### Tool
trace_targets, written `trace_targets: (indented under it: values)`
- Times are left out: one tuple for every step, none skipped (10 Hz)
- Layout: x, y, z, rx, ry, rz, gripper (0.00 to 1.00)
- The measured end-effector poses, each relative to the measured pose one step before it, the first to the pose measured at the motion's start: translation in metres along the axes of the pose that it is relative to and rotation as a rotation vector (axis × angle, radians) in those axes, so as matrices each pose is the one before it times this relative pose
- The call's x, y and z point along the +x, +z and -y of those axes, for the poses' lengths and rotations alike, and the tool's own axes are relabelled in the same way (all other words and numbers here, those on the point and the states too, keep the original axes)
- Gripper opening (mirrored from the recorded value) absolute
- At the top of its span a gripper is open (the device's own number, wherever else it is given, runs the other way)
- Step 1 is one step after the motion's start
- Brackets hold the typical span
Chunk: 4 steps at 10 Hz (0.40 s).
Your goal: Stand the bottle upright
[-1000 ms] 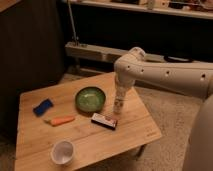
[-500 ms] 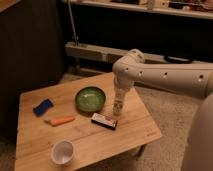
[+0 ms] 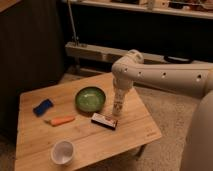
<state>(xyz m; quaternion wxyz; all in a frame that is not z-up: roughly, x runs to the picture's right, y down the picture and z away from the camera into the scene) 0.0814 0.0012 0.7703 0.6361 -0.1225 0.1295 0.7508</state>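
Bottle [image 3: 118, 106]: whether one is standing on the wooden table beneath the gripper is hard to make out from where I stand.

Gripper [image 3: 119, 96]: comes straight down from above, though how far down its fingers reach is hard to make out. Whether it grips anything or is open and empty, I cannot tell.

Arm [image 3: 160, 79]: a thick white arm reaching in from the right, bent at an elbow above the table's far right corner, the forearm dropping vertically to the gripper.

Dark box [image 3: 104, 120]: a flat dark rectangular box with a pale label, lying flat just in front of the green bowl and a little to its right.

Green bowl [image 3: 90, 98]: round, open side up, near the middle of the table.

Carrot [image 3: 61, 120]: an orange carrot lying flat, left of the box.

Blue object [image 3: 43, 107]: small, lying near the table's left side, behind the carrot.

White cup [image 3: 62, 151]: upright near the front edge.

Table [image 3: 135, 131]: low, light wood, standing on a pale carpet.
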Motion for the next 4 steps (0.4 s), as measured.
trace_targets:
  values:
    - [0.00033, 0.00022, -0.00007, 0.00003, 0.00019, -0.00243, 0.78]
    - [0.00065, 0.00085, -0.00005, -0.00032, -0.0012, -0.00338, 0.8]
    - [0.0002, 0.00016, 0.00002, -0.00081, -0.00071, -0.00201, 0.8]
    - [-0.00044, 0.00031, 0.00018, -0.00202, 0.00161, -0.00505, 0.8]
